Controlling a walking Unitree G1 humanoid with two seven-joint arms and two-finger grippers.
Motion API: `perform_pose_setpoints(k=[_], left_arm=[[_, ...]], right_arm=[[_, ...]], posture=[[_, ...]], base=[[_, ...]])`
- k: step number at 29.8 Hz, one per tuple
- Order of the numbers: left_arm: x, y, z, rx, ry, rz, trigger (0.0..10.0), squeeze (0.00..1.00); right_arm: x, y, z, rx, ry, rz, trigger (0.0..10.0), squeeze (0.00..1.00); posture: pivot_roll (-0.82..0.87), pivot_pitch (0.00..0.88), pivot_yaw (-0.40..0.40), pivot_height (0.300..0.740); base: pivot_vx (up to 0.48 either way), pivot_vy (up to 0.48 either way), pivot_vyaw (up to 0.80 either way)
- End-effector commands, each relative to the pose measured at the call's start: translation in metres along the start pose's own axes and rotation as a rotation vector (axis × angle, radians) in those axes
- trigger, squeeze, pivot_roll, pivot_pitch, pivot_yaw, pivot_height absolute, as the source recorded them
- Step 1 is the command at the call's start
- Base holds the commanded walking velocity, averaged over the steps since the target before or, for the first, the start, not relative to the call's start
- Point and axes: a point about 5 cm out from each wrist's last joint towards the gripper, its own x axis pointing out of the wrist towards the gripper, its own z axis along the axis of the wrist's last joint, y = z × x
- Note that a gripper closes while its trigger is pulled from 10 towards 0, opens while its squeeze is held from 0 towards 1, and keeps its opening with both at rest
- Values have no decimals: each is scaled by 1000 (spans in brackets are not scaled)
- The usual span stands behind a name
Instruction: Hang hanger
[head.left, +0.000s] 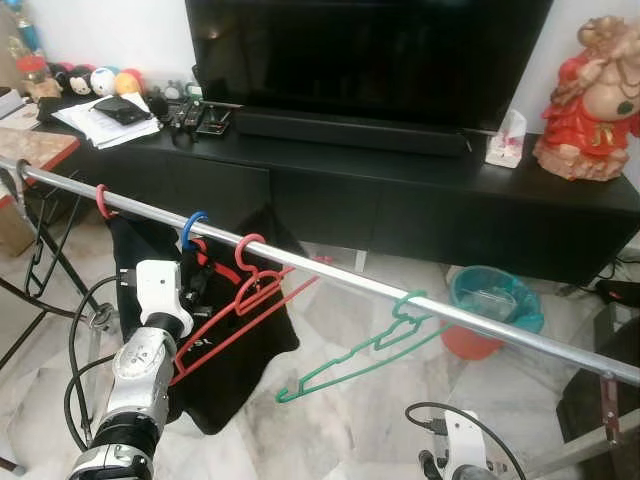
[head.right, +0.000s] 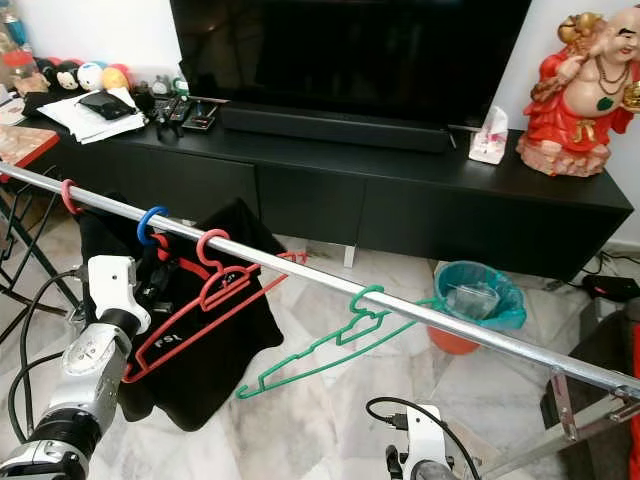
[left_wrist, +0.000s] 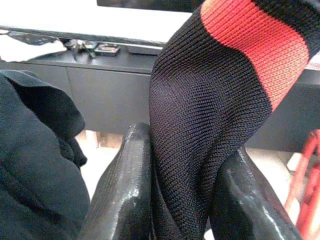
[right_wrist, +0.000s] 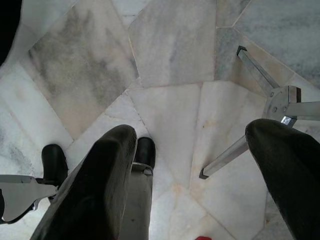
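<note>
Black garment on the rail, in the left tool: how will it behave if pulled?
Likely floppy: the black garment drapes in folds below the red hanger. Knit fabric bunches between the left tool fingers, so it probably stretches before moving. A pull may slide or swing the hanger along the rail.

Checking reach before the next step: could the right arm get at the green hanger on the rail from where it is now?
Probably yes. The right gripper is open and holds nothing, high over the floor. The green hanger hangs alone on the rail, above and ahead, with nothing between. The left gripper is shut on the black garment.
</note>
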Motion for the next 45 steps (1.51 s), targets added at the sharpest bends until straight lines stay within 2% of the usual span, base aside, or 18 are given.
perform_pose_setpoints(k=[1, 4, 7, 10, 17, 22, 27, 32, 33, 34, 35, 45], left_arm=[[11, 0, 20, 24, -57, -24, 10000, 0], [16, -1, 19, 22, -25, -38, 10000, 0], [22, -3, 12, 38, 55, -37, 10000, 0], [26, -3, 9, 12, 89, -16, 10000, 0], [31, -4, 6, 14, 152, 12, 10000, 0], [30, -4, 1, 16, 192, 14, 10000, 0], [23, -8, -16, 28, 267, 10, 10000, 0], [17, -11, -24, 26, 280, 1, 10000, 0], [15, -11, -25, 14, 271, 7, 10000, 306], [15, -11, -25, 9, 268, 10, 10000, 306], [15, -10, -25, 8, 262, 13, 10000, 1000], [16, -9, -17, 11, 187, 20, 10000, 1000]], right_arm=[[0, -1, -2, 9, 8, -6, 10000, 0], [0, 0, -2, 9, 7, -5, 10000, 0], [0, 1, -2, 16, 5, -3, 10000, 0], [0, 2, -2, 18, 5, -3, 10000, 0], [0, 2, -2, 24, 4, -5, 10000, 0], [0, 2, -2, 25, 4, -5, 10000, 0], [0, 2, -2, 25, 5, -5, 10000, 0], [0, 1, -2, 25, 4, -5, 10000, 0], [0, 1, -2, 25, 4, -6, 10000, 0], [0, 1, -2, 24, 4, -6, 10000, 0], [0, 1, -2, 24, 4, -6, 10000, 0], [0, 1, -2, 22, 2, -4, 10000, 0]], posture=[[5, 0, -26, 740], [1, 0, -18, 740], [-5, 0, -9, 740], [-12, 0, -3, 740], [-12, 0, -3, 740], [-12, 0, -3, 740], [-13, 0, 2, 740], [-12, 0, -1, 740], [-12, 0, -1, 740], [-12, 0, -1, 740], [-12, 0, -1, 740], [-8, 0, -4, 740]], base=[[0, 0, 0], [0, 0, 0], [0, 0, 0], [0, 0, 0], [0, 0, 0], [0, 0, 0], [0, 0, 0], [0, 0, 0], [0, 0, 0], [0, 0, 0], [0, 0, 0], [0, 0, 0]])
